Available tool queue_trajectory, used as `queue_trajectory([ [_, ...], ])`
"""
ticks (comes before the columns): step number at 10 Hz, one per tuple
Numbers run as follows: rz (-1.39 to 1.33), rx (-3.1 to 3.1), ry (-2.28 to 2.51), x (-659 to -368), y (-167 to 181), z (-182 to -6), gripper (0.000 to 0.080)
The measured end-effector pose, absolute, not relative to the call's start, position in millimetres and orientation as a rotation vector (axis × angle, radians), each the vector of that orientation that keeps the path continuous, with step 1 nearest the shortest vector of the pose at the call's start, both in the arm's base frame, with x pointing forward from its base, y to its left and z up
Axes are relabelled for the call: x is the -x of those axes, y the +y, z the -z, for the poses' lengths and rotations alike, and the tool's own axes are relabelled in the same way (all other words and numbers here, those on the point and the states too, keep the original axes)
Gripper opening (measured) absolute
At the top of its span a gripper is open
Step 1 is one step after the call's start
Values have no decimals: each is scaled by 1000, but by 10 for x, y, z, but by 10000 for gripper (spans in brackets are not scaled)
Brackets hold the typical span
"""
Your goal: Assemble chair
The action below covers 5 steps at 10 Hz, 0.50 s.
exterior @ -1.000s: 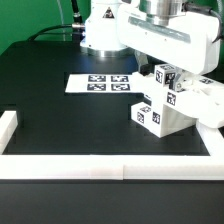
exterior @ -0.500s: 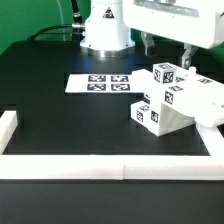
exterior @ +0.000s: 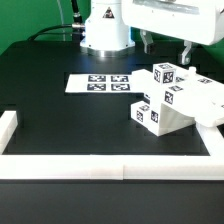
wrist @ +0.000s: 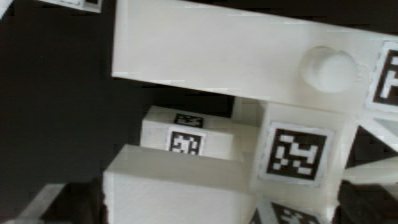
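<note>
The white chair sits on the black table, just beside the marker board, on the exterior view's right of it. The claw hangs higher on that same side of the marker board, spread wide and holding nothing.

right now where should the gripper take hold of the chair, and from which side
Probably the topmost tagged block of the chair, from straight above. It stands proud of the rest with flat side faces, and the gripper hangs open over it. Coming sideways looks worse: the chair sits close to the border rail at the exterior view's right.
</note>
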<state>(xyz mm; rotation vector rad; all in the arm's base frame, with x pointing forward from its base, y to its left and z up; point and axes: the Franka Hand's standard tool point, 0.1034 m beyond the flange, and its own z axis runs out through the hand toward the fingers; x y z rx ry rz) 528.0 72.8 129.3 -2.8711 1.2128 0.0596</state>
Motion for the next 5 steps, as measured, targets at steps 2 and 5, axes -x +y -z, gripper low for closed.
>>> queue_trajectory([
  [2,-24,2972,898,-5272,772,-1339,649],
  [5,20,3067,71,-5198,762,-1329,649],
])
